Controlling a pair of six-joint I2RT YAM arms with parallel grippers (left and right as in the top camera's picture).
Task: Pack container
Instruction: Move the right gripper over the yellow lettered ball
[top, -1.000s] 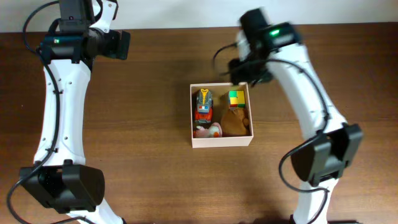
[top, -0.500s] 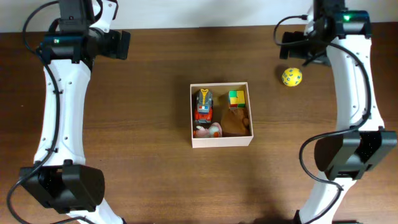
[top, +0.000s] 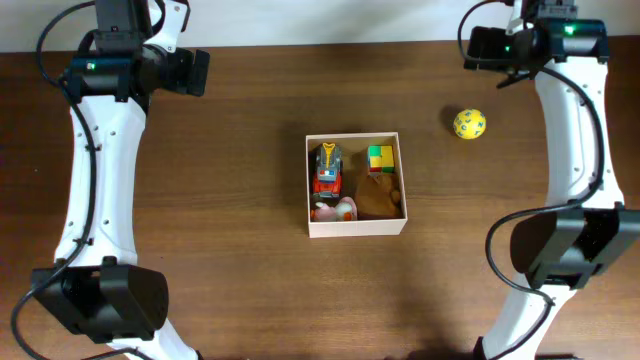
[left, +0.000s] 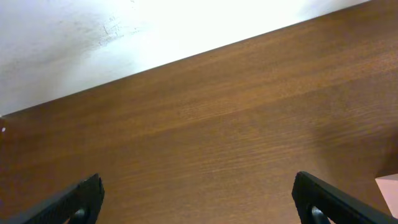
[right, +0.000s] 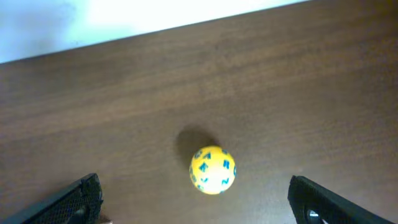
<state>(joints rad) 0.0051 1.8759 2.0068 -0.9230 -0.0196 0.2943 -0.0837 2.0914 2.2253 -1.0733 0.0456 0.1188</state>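
Observation:
The container (top: 356, 229) is a square white-walled box at the table's middle. It holds an orange and grey toy car (top: 327, 168), a green and yellow block (top: 379, 158), a brown plush (top: 378, 197) and a pink and white toy (top: 335, 210). A yellow ball with blue marks (top: 469, 124) lies on the table to the box's right. It also shows in the right wrist view (right: 212, 170), ahead of and between the open fingers of my right gripper (right: 199, 202). In the overhead view the right gripper (top: 487, 47) is at the back right. My left gripper (top: 193, 72) at the back left is open and empty over bare wood (left: 199, 205).
The brown table ends at a white wall along the back (top: 320, 20). A pale corner (left: 390, 186) shows at the right edge of the left wrist view. Both arm bases stand at the front corners (top: 100, 300) (top: 560, 250).
My right arm has swung from the container's back edge to the back right of the table. The yellow ball has come into view. The left arm has not moved.

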